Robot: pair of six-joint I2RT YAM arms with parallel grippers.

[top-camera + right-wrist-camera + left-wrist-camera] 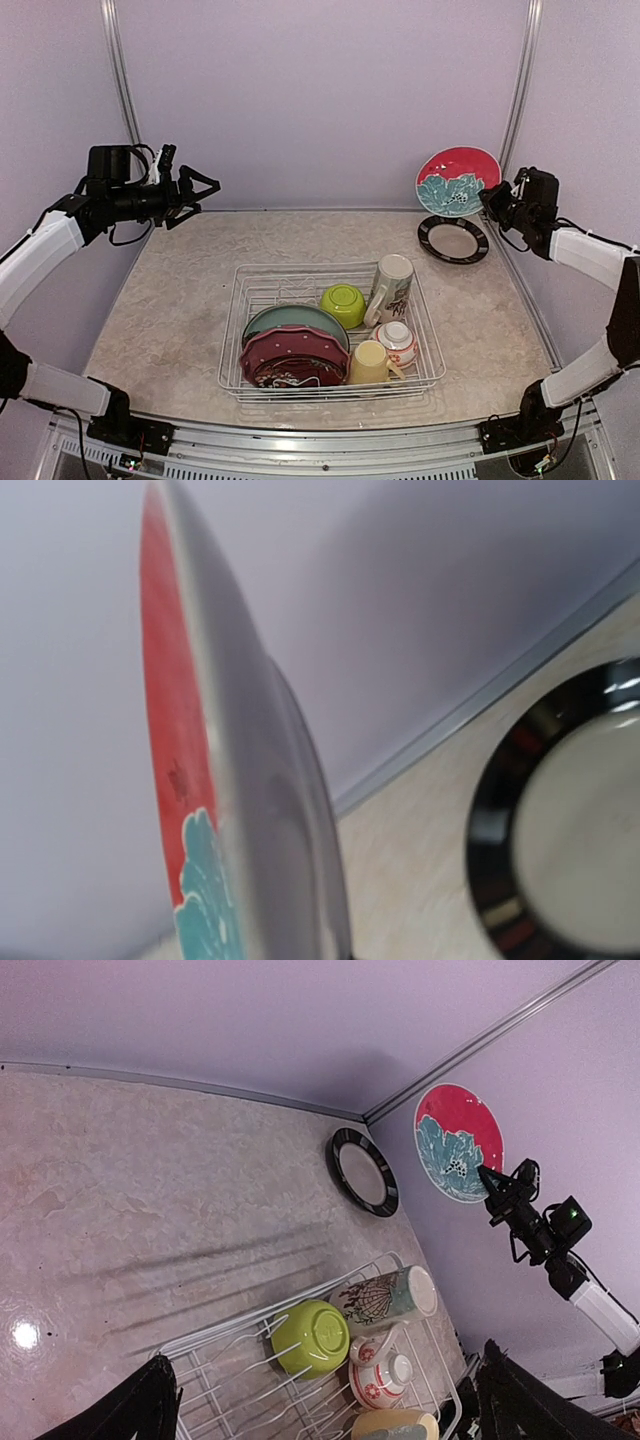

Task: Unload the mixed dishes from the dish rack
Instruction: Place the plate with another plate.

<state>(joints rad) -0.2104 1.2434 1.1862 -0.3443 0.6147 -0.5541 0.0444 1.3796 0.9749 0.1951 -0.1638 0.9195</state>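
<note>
Sitting near the front of the pale, stone-look table is the big white wire dish rack. Its left side holds three round plates leaning one behind the other: a shiny dark red patterned plate at the front, then a pink dotted plate, then a smooth teal-green plate. To their right sit a pale yellow mug and, just behind it, a small white-and-red bowl. Further back are a lime-green bowl, tipped so its bottom shows, and a tall cream printed mug, tilted.

At the far right, a black-rimmed plate with a pale middle lies flat on the table. High above it, the right gripper pinches the edge of a round red plate with a teal flower, held up on its edge. At the far left, the left gripper hangs in the air with its jaws spread wide, holding nothing.
</note>
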